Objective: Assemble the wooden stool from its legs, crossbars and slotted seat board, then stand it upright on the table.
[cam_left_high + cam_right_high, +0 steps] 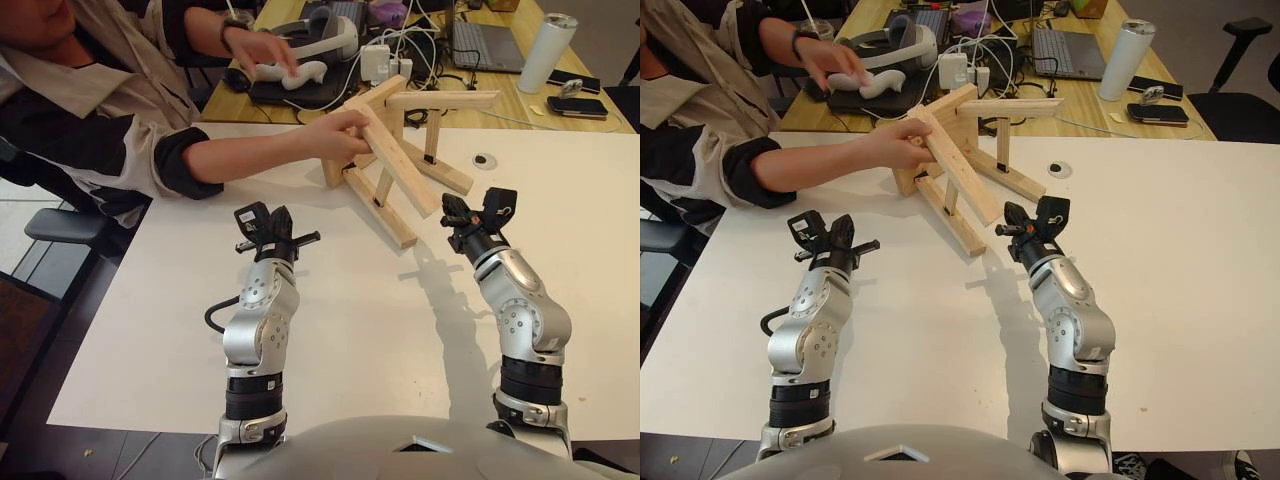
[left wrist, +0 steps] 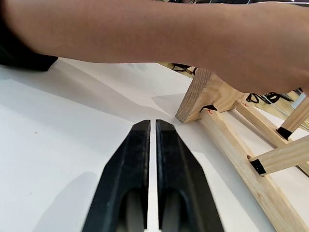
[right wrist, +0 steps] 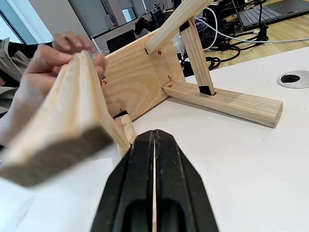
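Observation:
The wooden stool point(image 1: 398, 170) lies tipped on its side at the far middle of the white table point(image 1: 380, 340), with legs and crossbars joined to the seat board point(image 3: 140, 79). A person's hand point(image 1: 338, 135) grips one raised leg point(image 3: 63, 121). My left gripper point(image 1: 276, 228) is held shut and empty above the table, left of and nearer than the stool. In the left wrist view its fingertips point(image 2: 145, 126) point at the seat board's corner point(image 2: 203, 96). My right gripper point(image 1: 478, 214) is shut and empty, just right of the stool's near leg point(image 1: 385, 208).
A cable grommet point(image 1: 485, 160) sits in the table to the right of the stool. Behind the table a wooden desk holds a laptop point(image 1: 485, 45), a tumbler point(image 1: 547, 50), phones, cables and a headset point(image 1: 325, 40). The person's arm point(image 1: 240, 158) crosses the far left.

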Controlling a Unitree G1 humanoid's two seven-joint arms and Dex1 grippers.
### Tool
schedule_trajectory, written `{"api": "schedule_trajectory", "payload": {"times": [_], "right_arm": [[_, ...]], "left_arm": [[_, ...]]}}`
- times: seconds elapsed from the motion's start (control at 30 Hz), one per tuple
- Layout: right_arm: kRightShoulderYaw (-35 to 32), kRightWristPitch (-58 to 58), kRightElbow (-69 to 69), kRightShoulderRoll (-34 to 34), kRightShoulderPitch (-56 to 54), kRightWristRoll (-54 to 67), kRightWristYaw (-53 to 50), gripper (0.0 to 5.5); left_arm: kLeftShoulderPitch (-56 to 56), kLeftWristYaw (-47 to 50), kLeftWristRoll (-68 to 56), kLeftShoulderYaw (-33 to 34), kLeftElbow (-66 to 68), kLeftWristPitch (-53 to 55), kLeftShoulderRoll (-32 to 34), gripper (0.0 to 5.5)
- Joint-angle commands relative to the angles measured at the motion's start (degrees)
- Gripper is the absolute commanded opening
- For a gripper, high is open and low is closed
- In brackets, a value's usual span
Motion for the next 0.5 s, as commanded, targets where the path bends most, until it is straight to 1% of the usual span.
{"api": "schedule_trajectory", "payload": {"times": [0.03,0.5], "right_arm": [[0.29,0.76,0.56,-0.49,-0.93,0.2,-0.78,0.02],[0.23,0.9,0.55,-1.71,-1.65,1.43,0.37,0.02]], "left_arm": [[-1.41,0.24,-0.24,0.37,0.48,0.05,-3.13,0.17],[-1.72,0.74,-0.44,0.73,1.02,-0.27,-3.89,0.17]]}}
